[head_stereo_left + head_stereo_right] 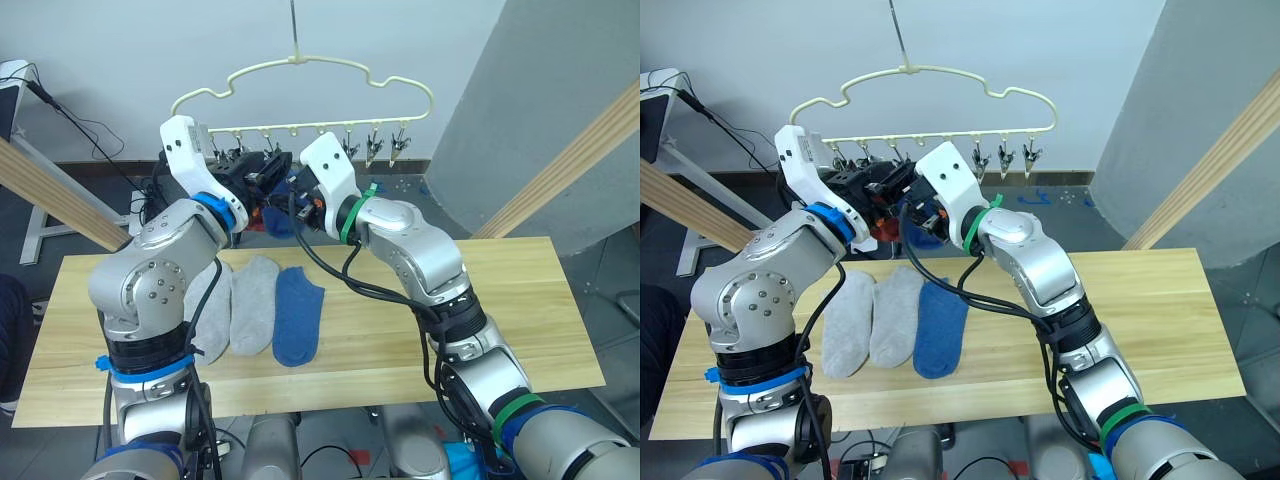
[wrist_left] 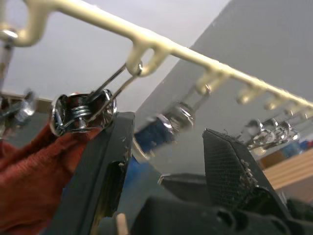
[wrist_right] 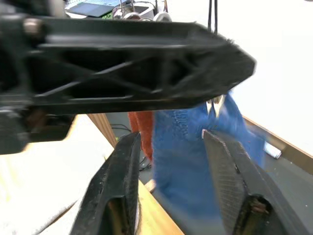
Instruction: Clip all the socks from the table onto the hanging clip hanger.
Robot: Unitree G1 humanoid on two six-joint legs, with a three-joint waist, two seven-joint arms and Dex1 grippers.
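The pale yellow clip hanger [image 1: 300,62] hangs above the far side of the table [image 1: 500,300]. Two grey socks [image 1: 255,305] [image 1: 212,310] and a blue sock [image 1: 297,315] lie side by side on the table's left half. A rust red sock [image 2: 29,181] hangs from a metal clip [image 2: 80,110]. Beside it hangs a blue sock [image 3: 188,161]. My left gripper [image 2: 168,129] is raised to the clip row, open, one finger against the red sock's clip. My right gripper [image 3: 173,139] is open right beside it, the hanging blue sock just beyond its fingers.
Slanted wooden beams stand at the left [image 1: 50,195] and right [image 1: 570,160] behind the table. A white stand with cables [image 1: 40,120] is at the far left. Several unused clips [image 1: 385,145] hang on the hanger's right part. The table's right half is bare wood.
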